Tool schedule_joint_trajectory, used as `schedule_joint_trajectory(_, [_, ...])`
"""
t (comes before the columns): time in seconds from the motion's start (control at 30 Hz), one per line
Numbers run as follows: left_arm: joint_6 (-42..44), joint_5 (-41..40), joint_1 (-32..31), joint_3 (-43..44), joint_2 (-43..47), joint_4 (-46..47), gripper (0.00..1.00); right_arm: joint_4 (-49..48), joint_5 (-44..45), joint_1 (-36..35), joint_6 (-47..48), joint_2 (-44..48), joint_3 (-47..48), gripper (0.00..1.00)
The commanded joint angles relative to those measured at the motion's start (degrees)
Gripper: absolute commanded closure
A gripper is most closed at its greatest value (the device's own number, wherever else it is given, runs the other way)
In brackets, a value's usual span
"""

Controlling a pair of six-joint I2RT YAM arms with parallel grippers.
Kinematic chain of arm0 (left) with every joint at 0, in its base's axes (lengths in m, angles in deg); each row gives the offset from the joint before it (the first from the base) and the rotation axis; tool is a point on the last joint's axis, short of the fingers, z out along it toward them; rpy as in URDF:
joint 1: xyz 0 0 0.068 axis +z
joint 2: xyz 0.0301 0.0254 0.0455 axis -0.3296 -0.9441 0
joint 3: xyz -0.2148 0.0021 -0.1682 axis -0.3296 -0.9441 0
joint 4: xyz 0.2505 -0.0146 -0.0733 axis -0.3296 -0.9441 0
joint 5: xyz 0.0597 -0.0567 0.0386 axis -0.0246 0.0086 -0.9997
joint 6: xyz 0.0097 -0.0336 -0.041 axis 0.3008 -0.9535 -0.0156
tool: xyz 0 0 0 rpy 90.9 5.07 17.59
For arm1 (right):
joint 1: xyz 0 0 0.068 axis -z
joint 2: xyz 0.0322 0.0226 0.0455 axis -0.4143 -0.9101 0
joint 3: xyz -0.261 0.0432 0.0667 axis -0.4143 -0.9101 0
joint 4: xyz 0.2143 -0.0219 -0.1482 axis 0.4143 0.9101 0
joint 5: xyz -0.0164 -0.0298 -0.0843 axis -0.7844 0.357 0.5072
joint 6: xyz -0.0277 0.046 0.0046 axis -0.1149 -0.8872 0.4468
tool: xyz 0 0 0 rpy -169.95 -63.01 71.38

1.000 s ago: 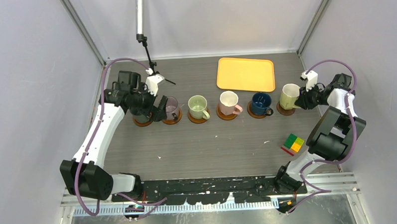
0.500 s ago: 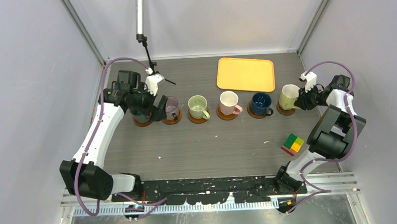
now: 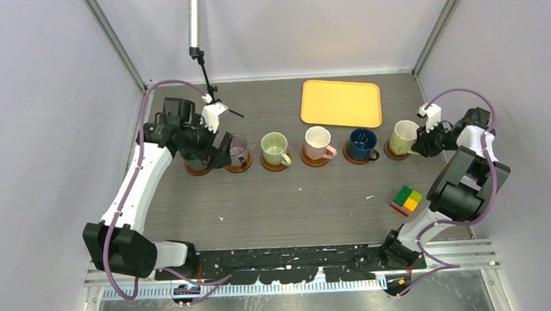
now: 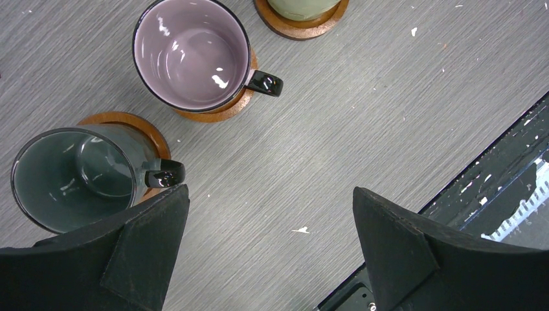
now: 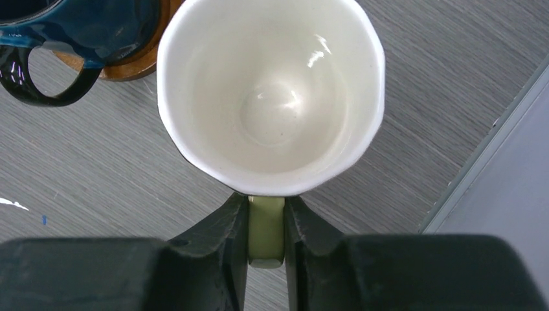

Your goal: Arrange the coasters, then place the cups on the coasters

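Nearest the arm bases, a multicoloured toy block [image 3: 406, 198] lies on the grey table [image 3: 295, 203], right of centre; beyond it six cups stand in a row across the table, each on its own brown coaster [image 3: 274, 166]. From the left they are the dark green cup [image 4: 71, 178], mauve cup [image 4: 191, 55], light green cup [image 3: 275, 148], pink cup [image 3: 318, 141], navy cup [image 3: 362, 143] and pale yellow cup [image 5: 272, 91]. The left gripper [image 4: 272, 253] hangs over bare table with its jaws spread wide, holding nothing; one finger [image 4: 152, 249] is just beside the dark green cup's handle. The right gripper [image 5: 266, 210] has its fingers [image 5: 226, 236] closed against both sides of the pale yellow cup's handle. Farthest back lies a yellow-orange tray [image 3: 341, 103].
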Motion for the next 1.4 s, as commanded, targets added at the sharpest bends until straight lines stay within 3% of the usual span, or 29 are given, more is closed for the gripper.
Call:
schedule_joint_trajectory(0.0, [-0.1,0.1,-0.2,1.0,0.8,0.2,0.0,1.9,-1.1,0.3,2.3,0.7,-0.1,0.66])
schedule_joint_trajectory(0.27, [0.7,-0.4,-0.2,0.2,0.9,0.2,0.0,3.9,-0.2,0.4,4.0,0.5,0.2,0.48])
schedule_joint_trajectory(0.4, [1.1,-0.5,-0.2,-0.7,1.4,0.5,0.0,6.4,0.3,0.5,4.9,1.0,1.5,0.22])
schedule_joint_trajectory(0.77, [1.6,-0.3,-0.2,-4.8,3.4,3.1,0.0,14.5,-0.5,0.6,3.7,4.7,7.8,0.18])
schedule_joint_trajectory(0.93, [1.8,-0.6,-0.2,-2.2,1.9,1.1,0.0,16.7,-2.3,0.5,-1.0,6.6,12.2,0.18])
schedule_joint_trajectory(1.13, [-0.8,-2.5,-0.2,3.8,-0.3,-1.1,0.0,14.5,-2.8,-2.4,-13.5,8.6,18.6,0.17])
schedule_joint_trajectory(1.37, [-4.0,-7.3,0.0,10.6,-4.3,-8.5,0.0,6.5,4.0,-14.5,-31.8,13.2,20.8,0.17])
